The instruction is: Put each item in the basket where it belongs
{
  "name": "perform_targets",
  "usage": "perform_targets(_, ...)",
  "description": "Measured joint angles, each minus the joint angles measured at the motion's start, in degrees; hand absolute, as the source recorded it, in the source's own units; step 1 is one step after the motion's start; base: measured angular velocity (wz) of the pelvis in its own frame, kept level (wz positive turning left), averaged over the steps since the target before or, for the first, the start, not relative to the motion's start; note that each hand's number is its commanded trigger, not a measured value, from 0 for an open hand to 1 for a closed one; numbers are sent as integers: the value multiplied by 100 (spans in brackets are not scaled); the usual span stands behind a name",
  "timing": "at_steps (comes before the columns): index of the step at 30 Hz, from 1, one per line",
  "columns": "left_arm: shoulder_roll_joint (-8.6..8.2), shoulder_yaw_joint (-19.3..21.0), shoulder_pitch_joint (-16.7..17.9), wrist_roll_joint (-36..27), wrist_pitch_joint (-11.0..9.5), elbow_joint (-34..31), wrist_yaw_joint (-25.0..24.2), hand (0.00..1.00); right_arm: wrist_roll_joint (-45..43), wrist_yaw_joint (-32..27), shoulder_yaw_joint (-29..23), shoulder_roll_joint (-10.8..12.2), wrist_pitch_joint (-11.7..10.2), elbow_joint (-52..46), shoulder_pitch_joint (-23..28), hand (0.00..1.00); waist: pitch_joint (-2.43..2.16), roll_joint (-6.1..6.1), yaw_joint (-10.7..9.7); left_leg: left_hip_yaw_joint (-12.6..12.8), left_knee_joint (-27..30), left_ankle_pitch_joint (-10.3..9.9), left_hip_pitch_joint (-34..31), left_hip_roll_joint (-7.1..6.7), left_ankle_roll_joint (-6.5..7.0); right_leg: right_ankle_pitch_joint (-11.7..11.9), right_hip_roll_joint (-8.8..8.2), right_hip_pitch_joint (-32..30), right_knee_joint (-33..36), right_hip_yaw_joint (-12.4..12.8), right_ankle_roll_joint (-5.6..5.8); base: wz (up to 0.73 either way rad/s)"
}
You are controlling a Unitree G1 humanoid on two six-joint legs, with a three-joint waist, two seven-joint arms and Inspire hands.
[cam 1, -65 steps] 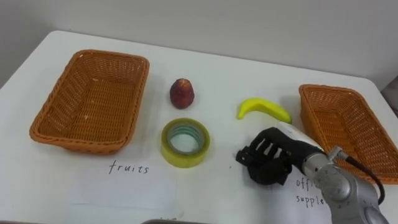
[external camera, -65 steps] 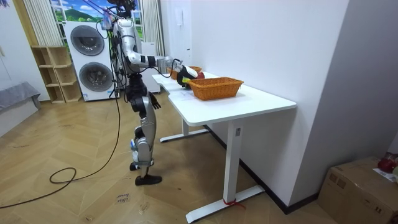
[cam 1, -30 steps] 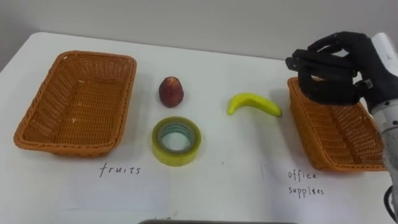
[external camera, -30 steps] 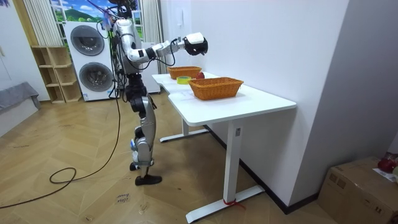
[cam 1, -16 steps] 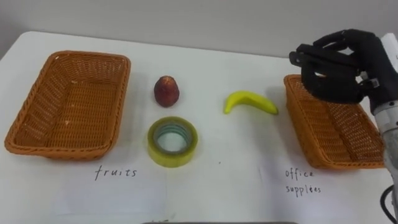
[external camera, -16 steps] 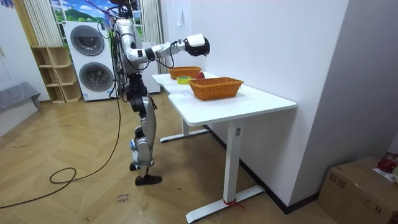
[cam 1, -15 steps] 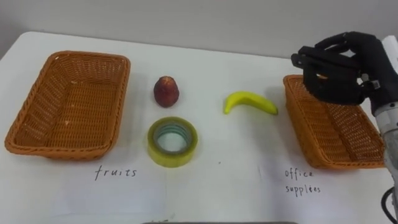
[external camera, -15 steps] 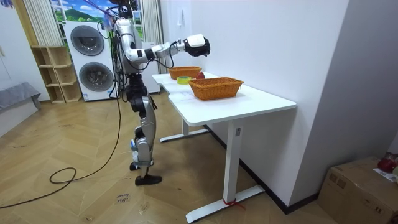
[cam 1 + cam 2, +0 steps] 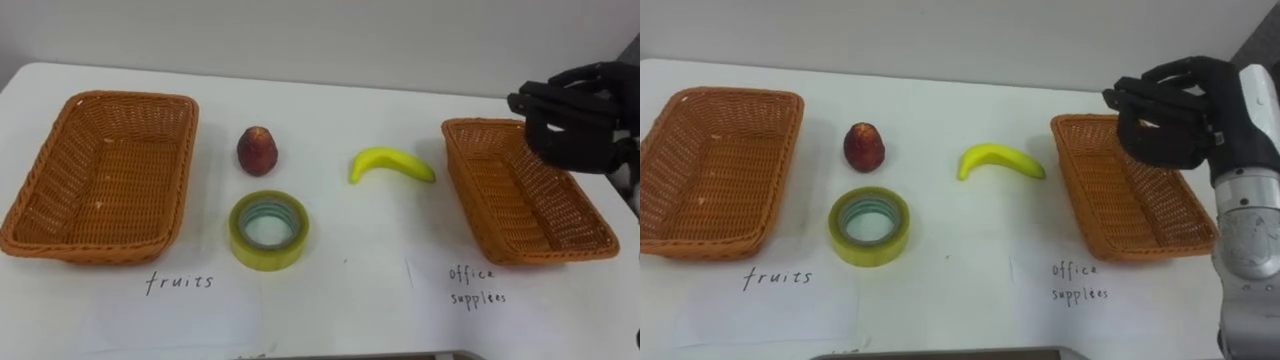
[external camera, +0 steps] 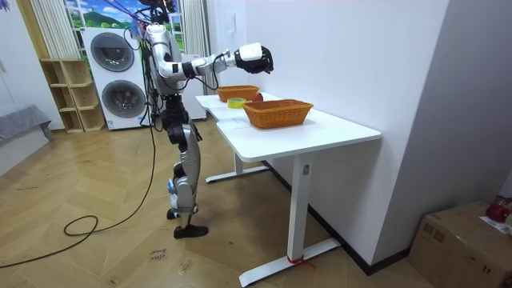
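My right hand [image 9: 575,130] hovers above the far right part of the empty office-supplies basket [image 9: 468,190]. Its fingers are curled round something dark that I cannot tell apart from the hand. In the room view this hand [image 10: 254,56] is raised high over the table. A yellow banana [image 9: 390,163] lies just left of that basket. A reddish peach [image 9: 257,151] stands mid-table, with a roll of yellow tape [image 9: 240,243] in front of it. The fruit basket [image 9: 120,97] at the left is empty. My left hand [image 10: 200,132] hangs low by my waist.
Handwritten labels lie on the white table in front of each basket: fruits [image 9: 180,282] and office supplies [image 9: 477,285]. I stand at the table's long side. A wall runs close behind the table [image 10: 320,132].
My right hand rose from the table near the banana to above the right basket, then drifted right. The whole eye view shifted, so the things appear further left.
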Motion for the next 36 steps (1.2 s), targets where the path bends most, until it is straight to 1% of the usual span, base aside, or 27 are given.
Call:
perform_targets(2, 0, 0, 7, 1, 0, 0, 0, 0, 1, -8, -1, 0, 0, 58, 4, 100, 5, 9, -9, 2, -5, 0, -11, 1, 0, 0, 2, -16, -1, 1, 0, 0)
perform_targets(4, 0, -2, 6, 2, 0, -4, 3, 0, -2, -32, -1, 0, 0, 209, 4, 100, -1, 25, -11, 4, -10, 0, -13, 3, 0, 0, 4, -27, -1, 3, 0, 0)
perform_targets(6, 0, -3, 8, 2, 2, -4, 14, 0, 0, -33, -1, 0, 1, 265, 23, 100, 2, 36, -11, 4, -15, 0, -19, 3, 0, 0, 4, -34, -5, 4, 0, 0)
perform_targets(9, 0, -2, -8, 2, 17, -24, 23, 0, -22, -60, -1, 1, 5, 338, 28, 100, -10, 60, -23, 5, -20, 0, -21, 3, 0, 0, -2, -40, -6, 7, 0, 0)
perform_targets(11, -1, -2, -2, 10, 21, -75, 25, 0, -34, -91, -1, 1, 14, 447, 27, 100, -13, 56, -19, 5, -20, 0, -20, 4, 0, 0, -25, -40, -6, 11, 0, 0)
perform_targets(17, -1, -4, -13, 8, 57, -78, 46, 0, -15, -90, 4, 2, 45, 804, 28, 100, -30, 57, 8, 30, -7, 0, 13, 0, 1, 0, -22, -39, 1, 75, 0, -2)
perform_targets(20, 0, -13, -26, 3, 57, -74, 53, 0, -10, -90, 13, 3, 46, 946, 45, 100, -30, 57, 15, 51, 5, 1, 15, -2, 1, 0, -16, -35, 7, 95, 0, -4)
perform_targets(27, 0, -19, -10, 5, 59, -66, 44, 0, -209, -72, 133, 3, 46, 987, 292, 100, -28, 58, 45, 134, -9, -1, 32, 11, -2, 6, 31, -39, 16, 143, -8, -5)
perform_targets(30, 4, -17, -20, 0, 59, -66, 39, 0, -206, -57, 228, 3, 46, 988, 295, 100, -26, 58, 31, 137, -13, -1, 36, 14, -2, 6, 35, -39, 15, 150, -9, -1)
perform_targets(36, 16, -18, -39, 1, 59, -70, 32, 0, -206, 41, 229, 3, 46, 1157, 295, 100, -20, 43, 40, 139, -25, -1, 53, 14, -2, 6, 36, -31, 11, 165, -8, 0)
